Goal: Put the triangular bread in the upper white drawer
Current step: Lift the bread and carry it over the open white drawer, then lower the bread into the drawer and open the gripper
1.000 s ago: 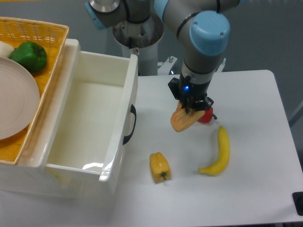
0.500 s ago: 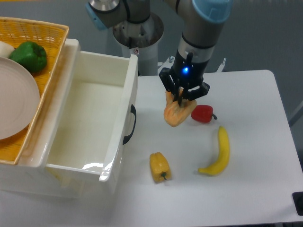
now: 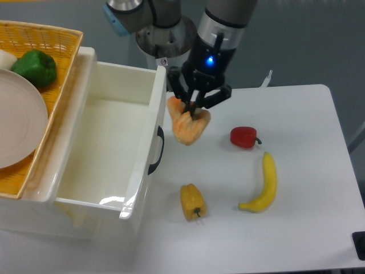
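Gripper (image 3: 193, 112) clamped on the bread (image 3: 187, 127), fingers pinching its upper edge. Bread hangs clear of the table (image 3: 296, 228), tan face and orange-brown crust showing, just beside the front wall of the white drawer (image 3: 105, 142) and at 3 o'clock from it. Bread sits near the drawer's black handle (image 3: 157, 149), slightly up from it, not over the drawer's inside.

Drawer pulled open, its inside bare white, deep walls glossy.

On the table: red pepper (image 3: 244, 137) at 3 o'clock from the bread, apart from it. Banana (image 3: 264, 184) at 5 o'clock from the red pepper, lying curved, lengthways up and down the frame. Yellow pepper (image 3: 192, 201) at 6 o'clock from the bread, stem end towards the camera, well apart from the banana.

At 9 o'clock from the drawer, a woven yellow basket (image 3: 63, 68) holding a pale plate (image 3: 17, 125) and a green pepper (image 3: 35, 67) at the plate's 12 o'clock.
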You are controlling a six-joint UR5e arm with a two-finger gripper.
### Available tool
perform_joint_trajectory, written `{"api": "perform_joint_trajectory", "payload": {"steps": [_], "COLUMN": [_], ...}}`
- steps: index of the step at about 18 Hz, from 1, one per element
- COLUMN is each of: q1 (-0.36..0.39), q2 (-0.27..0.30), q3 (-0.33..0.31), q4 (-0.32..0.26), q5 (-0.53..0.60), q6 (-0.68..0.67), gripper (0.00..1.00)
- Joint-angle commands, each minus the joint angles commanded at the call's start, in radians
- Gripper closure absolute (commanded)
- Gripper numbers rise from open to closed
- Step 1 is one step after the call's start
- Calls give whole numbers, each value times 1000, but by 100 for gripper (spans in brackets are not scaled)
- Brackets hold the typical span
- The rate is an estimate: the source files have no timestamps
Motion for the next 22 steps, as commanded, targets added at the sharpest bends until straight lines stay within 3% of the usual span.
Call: {"api": "perform_joint_trajectory", "payload": {"steps": [8, 12, 22], "q1": [-103, -143, -203], "q2": [-6, -12, -37], "q3": [-6, -41, -64], "q4": [2, 5, 9], "q5": [3, 8, 8], "q6": [-68, -68, -61], "gripper": [100, 100, 100]}}
